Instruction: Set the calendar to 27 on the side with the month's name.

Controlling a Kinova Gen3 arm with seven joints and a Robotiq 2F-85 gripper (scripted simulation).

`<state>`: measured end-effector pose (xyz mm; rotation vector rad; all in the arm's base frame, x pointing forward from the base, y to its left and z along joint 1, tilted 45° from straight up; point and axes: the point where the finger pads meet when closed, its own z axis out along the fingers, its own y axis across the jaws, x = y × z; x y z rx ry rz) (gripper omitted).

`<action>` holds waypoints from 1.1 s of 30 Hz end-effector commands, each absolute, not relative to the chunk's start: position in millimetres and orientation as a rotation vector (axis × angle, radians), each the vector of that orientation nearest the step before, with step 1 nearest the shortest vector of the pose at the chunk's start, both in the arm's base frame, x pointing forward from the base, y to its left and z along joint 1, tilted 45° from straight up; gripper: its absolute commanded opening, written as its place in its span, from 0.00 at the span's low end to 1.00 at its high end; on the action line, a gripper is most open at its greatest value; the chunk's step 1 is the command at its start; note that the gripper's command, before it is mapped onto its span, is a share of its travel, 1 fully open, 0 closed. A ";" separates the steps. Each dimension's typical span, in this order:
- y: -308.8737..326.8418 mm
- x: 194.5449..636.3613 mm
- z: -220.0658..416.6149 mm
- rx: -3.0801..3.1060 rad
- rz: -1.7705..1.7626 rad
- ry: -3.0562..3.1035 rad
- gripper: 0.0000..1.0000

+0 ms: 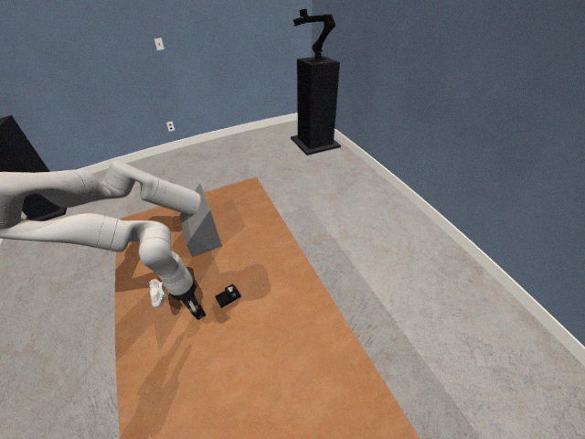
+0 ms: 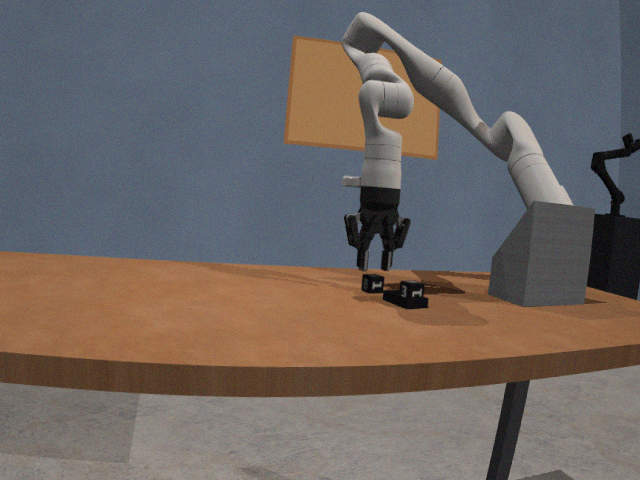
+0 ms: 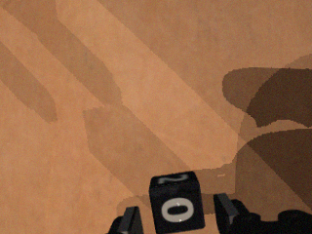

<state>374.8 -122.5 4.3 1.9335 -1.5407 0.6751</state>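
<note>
My gripper [image 1: 198, 315] [image 2: 375, 266] [image 3: 177, 215] points down, partly open and empty, with its fingertips above a loose black cube [image 2: 372, 283] [image 3: 176, 211]. The cube lies on the table beside the tray. In the wrist view it is between the fingertips in the image, with a white 0 on top and a foreshortened 2 on one side. The exterior view shows a 1 lying sideways on it. The black tray [image 1: 223, 300] [image 2: 392, 297] lies flat on the table. A second cube [image 1: 231, 289] [image 2: 412, 290] is at one end of it, showing a 3 and a 1 on its sides. No month name is readable.
The orange-brown table [image 1: 264, 369] [image 2: 217, 320] carries the grey wedge-shaped arm base [image 1: 203, 236] [image 2: 558, 258], to the right of the tray in the exterior view. The arm hangs over the loose cube. A black pedestal [image 1: 316, 103] with a small black arm stands beyond the table.
</note>
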 end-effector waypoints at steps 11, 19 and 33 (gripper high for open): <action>-121.9 375.3 4.6 1.935 0.676 -1.541 0.48; -121.9 375.3 4.5 1.935 0.676 -1.541 0.48; -131.3 375.8 -5.0 1.935 0.676 -1.541 0.48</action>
